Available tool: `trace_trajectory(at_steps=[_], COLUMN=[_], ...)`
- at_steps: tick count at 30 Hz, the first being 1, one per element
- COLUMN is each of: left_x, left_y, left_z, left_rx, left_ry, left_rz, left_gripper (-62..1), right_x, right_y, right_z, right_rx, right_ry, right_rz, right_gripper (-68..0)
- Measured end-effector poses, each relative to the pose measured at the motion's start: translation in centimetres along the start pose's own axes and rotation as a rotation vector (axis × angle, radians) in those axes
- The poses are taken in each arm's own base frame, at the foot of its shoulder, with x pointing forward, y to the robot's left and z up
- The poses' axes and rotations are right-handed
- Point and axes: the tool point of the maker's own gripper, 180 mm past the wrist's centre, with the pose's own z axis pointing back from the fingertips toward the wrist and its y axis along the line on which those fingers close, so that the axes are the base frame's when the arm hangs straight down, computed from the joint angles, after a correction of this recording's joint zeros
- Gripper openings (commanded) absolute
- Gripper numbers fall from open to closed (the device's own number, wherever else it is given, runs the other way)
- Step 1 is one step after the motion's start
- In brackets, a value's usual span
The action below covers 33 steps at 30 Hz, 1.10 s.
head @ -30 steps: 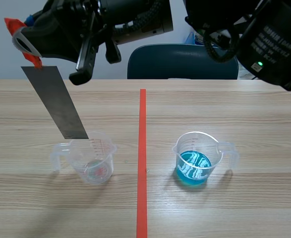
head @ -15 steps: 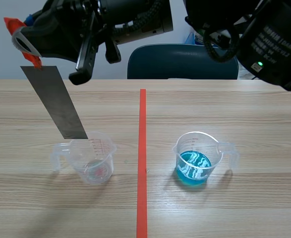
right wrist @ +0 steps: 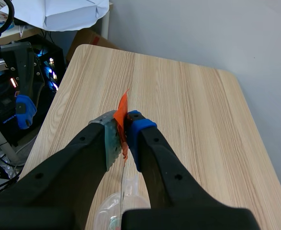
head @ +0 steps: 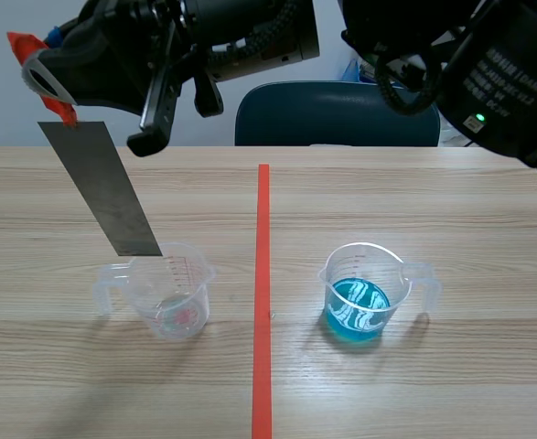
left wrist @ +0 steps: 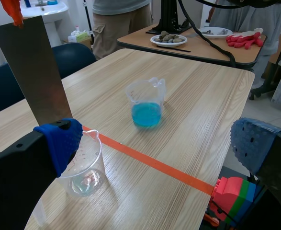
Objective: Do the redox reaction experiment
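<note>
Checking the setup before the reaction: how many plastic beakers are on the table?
2. One clear beaker, nearly empty, stands left of the tape line, under the metal strip; one beaker holding blue liquid stands right of it. Nothing seems hidden.

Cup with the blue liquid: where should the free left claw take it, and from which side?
Probably the clear wall of the blue-liquid cup above the liquid, coming in level from the side of the tape line. It stands upright and open-topped, so a sideways grip keeps it level; its handle points away from that side and looks thin. The left claw is open.
</note>
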Motion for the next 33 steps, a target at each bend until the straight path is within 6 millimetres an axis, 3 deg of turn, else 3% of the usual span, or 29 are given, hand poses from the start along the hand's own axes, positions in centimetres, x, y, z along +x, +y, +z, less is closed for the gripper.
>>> trace_trajectory(at_steps=[16, 24, 33], left_x=[0.0, 0.0, 0.0], left_y=[0.0, 0.0, 0.0], left_z=[0.0, 0.0, 0.0], left_rx=[0.0, 0.0, 0.0], left_ry=[0.0, 0.0, 0.0], left_rz=[0.0, 0.0, 0.0], left_gripper=[1.4, 1.4, 1.4], right_x=[-0.1, -3.8, -4.0], right_y=[-0.2, -1.2, -1.8], right_z=[0.0, 0.0, -0.5], right_rx=[-0.004, -0.047, -0.059], right_ry=[-0.008, 0.059, 0.033], right_rz=[-0.007, -0.073, -0.098], right_gripper=[-66.9, -66.9, -66.9])
